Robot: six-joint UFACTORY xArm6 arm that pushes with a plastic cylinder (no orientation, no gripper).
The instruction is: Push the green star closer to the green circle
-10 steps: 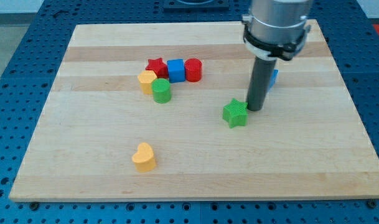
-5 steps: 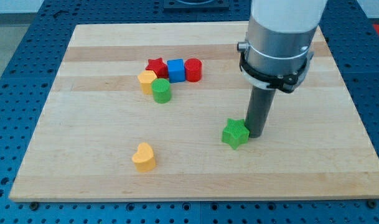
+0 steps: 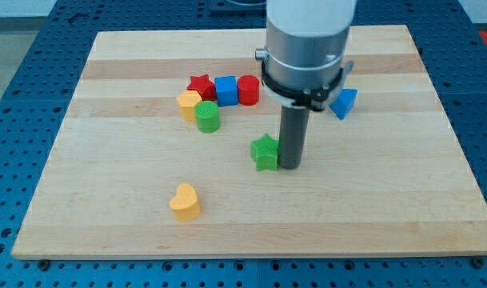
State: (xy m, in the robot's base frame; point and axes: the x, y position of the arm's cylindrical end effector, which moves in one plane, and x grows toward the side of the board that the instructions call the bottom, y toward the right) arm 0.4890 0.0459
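Observation:
The green star [image 3: 265, 152] lies near the middle of the wooden board. My tip [image 3: 290, 166] stands right against its right side, touching it. The green circle [image 3: 207, 117] sits up and to the view's left of the star, about a block and a half away. It touches a yellow hexagon block [image 3: 189, 104] at its upper left.
A red star [image 3: 200, 85], a blue cube [image 3: 225, 90] and a red cylinder [image 3: 248, 90] stand in a row just above the green circle. A blue triangle block [image 3: 344, 102] lies right of the arm. A yellow heart [image 3: 185, 202] sits near the board's bottom left.
My tip moved left and slightly up, pushing the green star to the view's left, nearer the green circle. The blue triangle, hidden before, now shows.

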